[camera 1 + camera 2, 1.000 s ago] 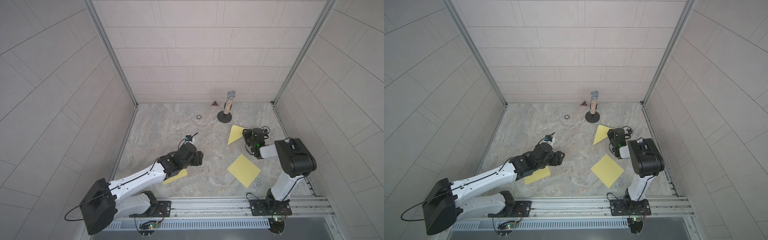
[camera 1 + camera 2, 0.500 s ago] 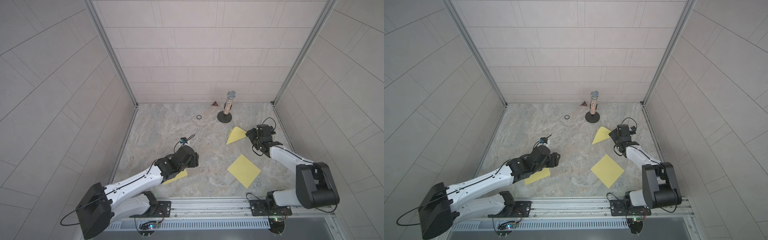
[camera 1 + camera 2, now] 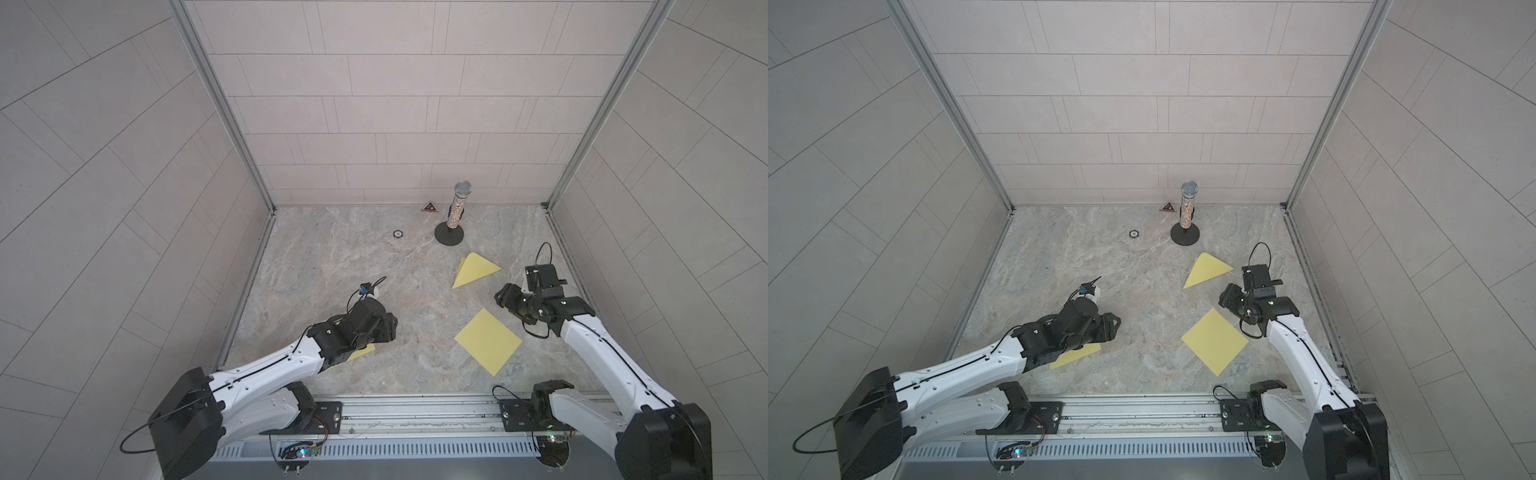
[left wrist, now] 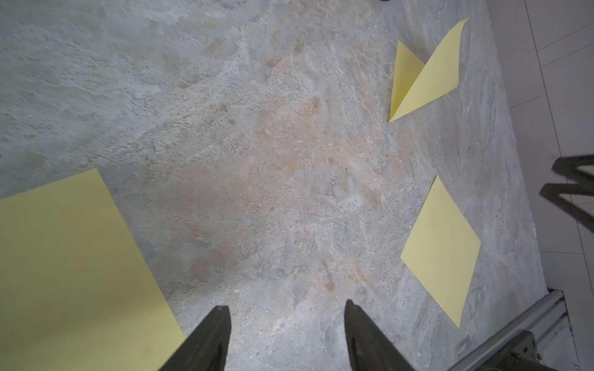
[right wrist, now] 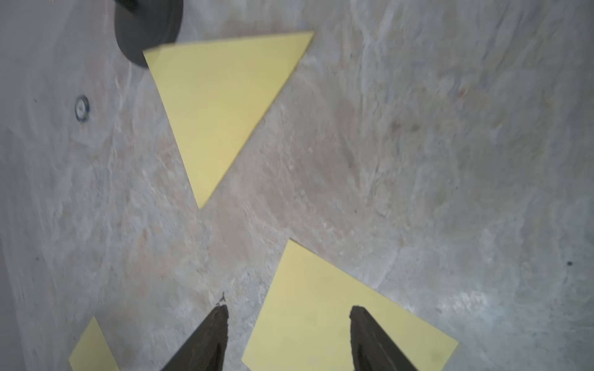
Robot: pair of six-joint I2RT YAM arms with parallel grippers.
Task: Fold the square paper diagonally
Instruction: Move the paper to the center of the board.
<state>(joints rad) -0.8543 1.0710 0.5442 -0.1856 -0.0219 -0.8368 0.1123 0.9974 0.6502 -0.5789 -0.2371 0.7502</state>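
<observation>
Jaws are standing spread and empty on your left gripper [image 4: 286,306] and right gripper [image 5: 287,308]. The flat yellow square paper [image 3: 488,340] is lying farther from the glittery black-based microphone stand [image 3: 449,237] than the folded yellow paper triangle [image 3: 473,270]. You're likely approaching its stand-side corner for pinching.

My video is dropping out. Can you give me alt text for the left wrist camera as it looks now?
The left gripper hangs open over the bare marble table, holding nothing. One flat yellow sheet lies close beside a finger. Farther off lie a second flat yellow square and a folded yellow triangle, its upper flap slightly lifted.
</observation>
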